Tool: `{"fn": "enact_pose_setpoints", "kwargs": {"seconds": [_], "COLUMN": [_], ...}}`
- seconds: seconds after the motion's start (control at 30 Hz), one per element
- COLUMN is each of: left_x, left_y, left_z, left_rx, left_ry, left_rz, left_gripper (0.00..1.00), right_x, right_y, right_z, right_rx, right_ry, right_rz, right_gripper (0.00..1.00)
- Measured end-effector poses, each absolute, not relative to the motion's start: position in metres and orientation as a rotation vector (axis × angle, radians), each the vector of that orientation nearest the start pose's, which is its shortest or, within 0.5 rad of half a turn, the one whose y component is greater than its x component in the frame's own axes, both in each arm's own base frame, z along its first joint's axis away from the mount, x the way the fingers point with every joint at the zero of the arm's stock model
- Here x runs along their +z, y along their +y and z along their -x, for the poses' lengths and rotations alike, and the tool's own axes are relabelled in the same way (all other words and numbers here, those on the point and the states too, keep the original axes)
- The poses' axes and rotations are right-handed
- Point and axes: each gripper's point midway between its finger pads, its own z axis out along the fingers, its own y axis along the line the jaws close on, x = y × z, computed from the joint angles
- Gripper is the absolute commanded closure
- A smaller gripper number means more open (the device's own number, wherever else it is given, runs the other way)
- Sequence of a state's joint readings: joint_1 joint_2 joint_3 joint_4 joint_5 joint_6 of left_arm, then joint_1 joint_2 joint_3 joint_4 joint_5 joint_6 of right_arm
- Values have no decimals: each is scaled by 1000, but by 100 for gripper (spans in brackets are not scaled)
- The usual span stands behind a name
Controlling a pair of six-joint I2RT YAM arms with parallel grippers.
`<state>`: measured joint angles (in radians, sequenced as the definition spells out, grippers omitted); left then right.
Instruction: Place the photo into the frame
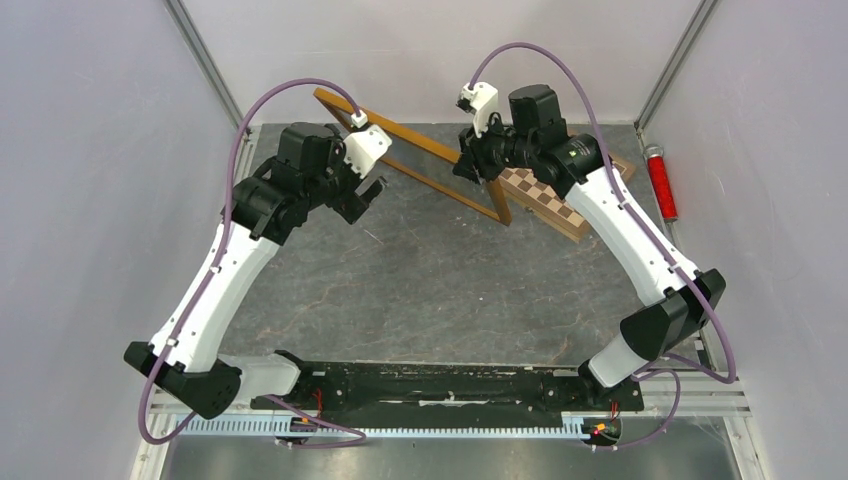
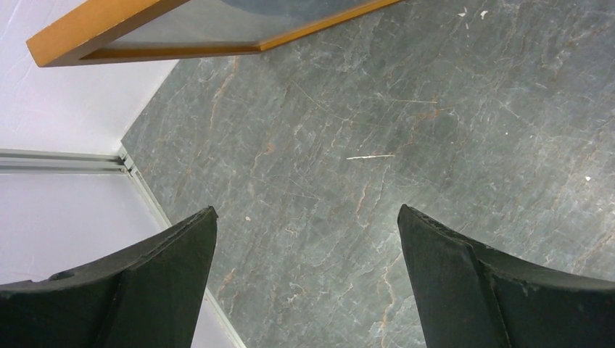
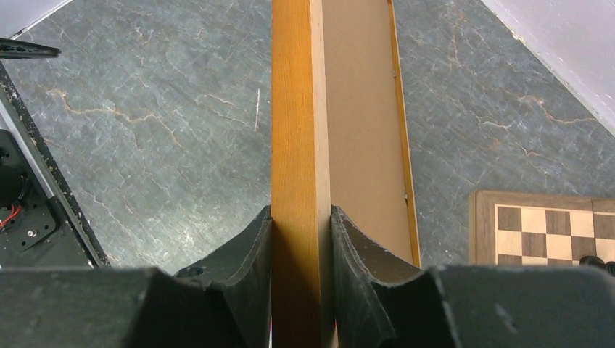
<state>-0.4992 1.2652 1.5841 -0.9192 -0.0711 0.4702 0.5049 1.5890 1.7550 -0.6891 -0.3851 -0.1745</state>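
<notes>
**Frame gripped on its edge by the right fingers**

The right fingers (image 3: 250, 246) are closed on one rail of the frame (image 3: 297, 109), which stands on edge and stretches straight ahead of them. The chessboard (image 3: 551, 232) lies on the desk (image 3: 145, 109) to their right. The left fingers (image 2: 167, 275) are wide apart and hold nothing. A frame corner is ahead of them, not touching.
</notes>
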Motion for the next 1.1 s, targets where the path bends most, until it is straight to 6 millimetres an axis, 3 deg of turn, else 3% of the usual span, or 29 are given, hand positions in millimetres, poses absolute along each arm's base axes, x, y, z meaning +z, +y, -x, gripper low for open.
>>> {"fn": "enact_pose_setpoints", "kwargs": {"seconds": [0.37,0.83,1.1], "left_x": [328,331,293], "left_y": [-142,-188,-201], "left_z": [-332,-394,-422], "left_rx": [78,123,151], "left_ry": [1908,1585,1540], "left_rz": [-986,-1364,-1559], "left_gripper": [0,0,4], "right_x": [322,295,297], "right_y": [265,255,251], "right_z": [-360,-350,-343], "right_rx": [585,527,526], "right_ry": [1904,1893,1880], "right_rz": [912,1005,1011], "right_gripper": [100,100,100]}}
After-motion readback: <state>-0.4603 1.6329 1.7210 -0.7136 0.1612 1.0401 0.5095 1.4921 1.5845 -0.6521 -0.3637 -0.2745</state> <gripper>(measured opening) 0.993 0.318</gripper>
